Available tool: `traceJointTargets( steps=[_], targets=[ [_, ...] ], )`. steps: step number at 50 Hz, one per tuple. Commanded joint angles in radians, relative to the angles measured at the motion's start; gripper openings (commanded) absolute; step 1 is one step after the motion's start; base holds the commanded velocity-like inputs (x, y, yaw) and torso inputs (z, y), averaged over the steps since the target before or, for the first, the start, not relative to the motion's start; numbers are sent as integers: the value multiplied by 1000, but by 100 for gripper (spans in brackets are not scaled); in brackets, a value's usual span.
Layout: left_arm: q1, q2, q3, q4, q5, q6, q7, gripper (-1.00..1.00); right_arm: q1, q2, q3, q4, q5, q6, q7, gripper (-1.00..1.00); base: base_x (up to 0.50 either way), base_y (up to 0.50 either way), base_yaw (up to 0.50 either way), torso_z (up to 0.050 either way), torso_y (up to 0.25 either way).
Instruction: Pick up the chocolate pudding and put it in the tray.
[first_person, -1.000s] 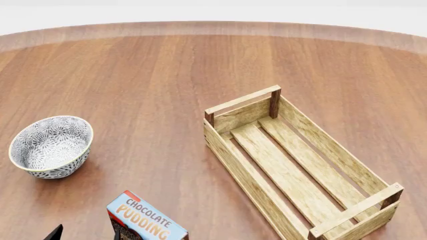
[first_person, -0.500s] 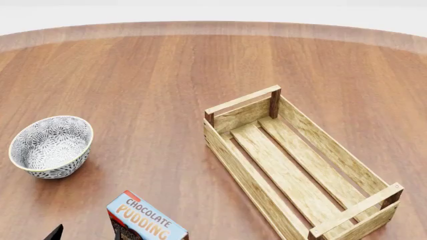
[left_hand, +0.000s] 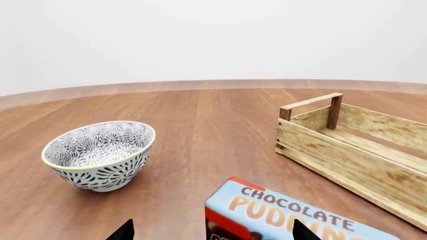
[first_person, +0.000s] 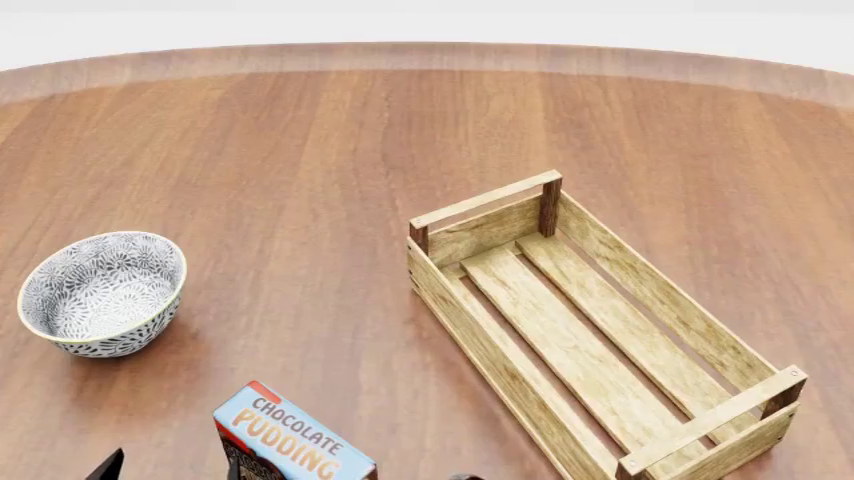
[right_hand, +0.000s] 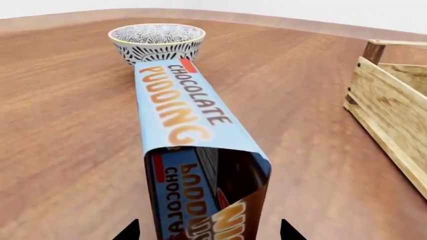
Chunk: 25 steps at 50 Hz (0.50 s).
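The chocolate pudding (first_person: 291, 442) is a light-blue-topped carton lying on the table near the front edge, left of the tray (first_person: 587, 330), a long light-wood slatted crate. My left gripper (left_hand: 212, 233) is open; the carton's red and brown end (left_hand: 267, 215) sits between its dark fingertips (left_hand: 124, 231). Both left fingertips show at the bottom of the head view. My right gripper (right_hand: 210, 233) is open, low at the carton's other end (right_hand: 200, 170), its fingers on either side of the carton and apart from it. The tray also shows in both wrist views (left_hand: 347, 150) (right_hand: 390, 100).
A round white bowl with a dark floral pattern (first_person: 102, 292) stands on the wooden table (first_person: 334, 150) left of the carton, also seen in the wrist views (left_hand: 100, 154) (right_hand: 157, 41). The table's curved far edge (first_person: 427, 55) runs across the back.
A small dark tip has come into the head view's bottom edge, right of the carton. The carton, bowl and tray have not moved.
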Motion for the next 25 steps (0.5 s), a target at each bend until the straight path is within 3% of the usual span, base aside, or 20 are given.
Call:
traceJointTargets(
  steps=[1, 2, 3, 17, 25],
  targets=[
    [0, -3, 5, -1, -3, 3, -4, 100, 25, -13, -67, 50, 53, -32, 7, 100, 0, 0, 0, 0, 0],
    [1, -4, 6, 2, -3, 1, -5, 100, 27, -13, -78, 55, 63, -37, 9, 100, 0, 0, 0, 0, 0],
    [2, -5, 7, 5, -3, 0, -5, 100, 29, -13, -90, 60, 72, -44, 12, -100, 0, 0, 0, 0, 0],
    [3, -10, 8, 1, -11, 6, -8, 100, 37, 5, -104, 56, 124, -45, 33, -100, 0, 0, 0, 0, 0],
    [1, -14, 9, 8, -17, -1, -11, 100, 32, 69, -118, -97, 124, 50, 99, -100, 0, 0, 0, 0, 0]
  ],
)
